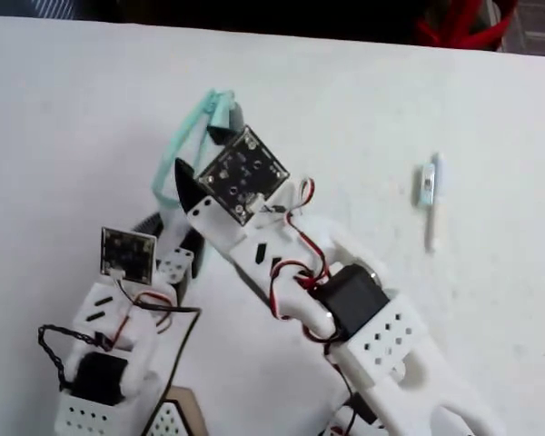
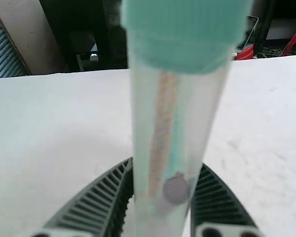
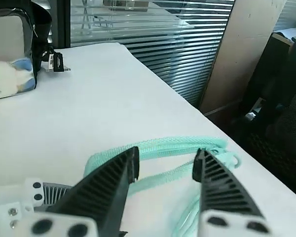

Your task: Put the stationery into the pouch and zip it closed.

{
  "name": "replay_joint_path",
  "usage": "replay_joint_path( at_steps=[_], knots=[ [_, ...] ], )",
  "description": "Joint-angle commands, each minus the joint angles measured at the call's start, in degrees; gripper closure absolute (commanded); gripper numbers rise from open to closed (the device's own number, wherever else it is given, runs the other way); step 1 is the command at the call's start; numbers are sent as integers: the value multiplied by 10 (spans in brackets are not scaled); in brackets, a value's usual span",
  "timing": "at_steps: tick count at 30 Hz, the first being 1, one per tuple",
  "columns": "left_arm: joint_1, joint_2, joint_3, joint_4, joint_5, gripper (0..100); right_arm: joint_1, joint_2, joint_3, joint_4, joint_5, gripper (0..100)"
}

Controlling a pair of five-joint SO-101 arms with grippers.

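Note:
The pouch (image 1: 189, 132) is clear plastic with a teal zipper edge and lies left of centre on the white table. My left gripper (image 2: 163, 177) is shut on the pouch (image 2: 175, 113), whose clear body stands up between the ribbed fingers (image 2: 111, 190). My right gripper (image 3: 166, 159) is open just above the teal zipper edge (image 3: 175, 147), one finger on either side of it. From above, the right gripper (image 1: 187, 187) sits at the pouch's far end, and the left gripper (image 1: 168, 234) is just below it. A white and blue pen-like item (image 1: 430, 198) lies far right on the table.
A red object (image 1: 463, 23) sits past the table's far edge. A pale bag (image 3: 10, 54) and a small black-and-white clip (image 3: 54, 61) rest on the far table in the right wrist view. A tan piece (image 1: 183, 409) is at the front edge.

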Motion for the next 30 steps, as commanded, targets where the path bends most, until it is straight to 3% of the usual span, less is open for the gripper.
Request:
replay_joint_path(
  at_steps=[1, 6, 8, 13, 19, 23, 28, 30],
  knots=[
    [1, 4, -4, -7, -6, 828, -2, -16, -48, 15, 3, 808],
    [1, 4, -3, -7, -6, 828, 2, -17, -81, 44, 3, 808],
    [1, 4, -3, -7, -6, 828, 36, -17, -97, 70, 3, 808],
    [1, 4, -4, -5, -6, 831, 176, -16, -101, 124, -9, 808],
    [1, 4, -4, -6, -6, 831, 349, -13, 11, 159, -128, 808],
    [1, 4, -3, -7, -7, 831, 400, -11, 198, 40, -180, 808],
    [1, 4, -1, -7, -7, 831, 394, -16, 424, -225, -195, 808],
    [1, 4, 0, -7, -7, 831, 399, -16, 454, -277, -195, 808]
  ],
)
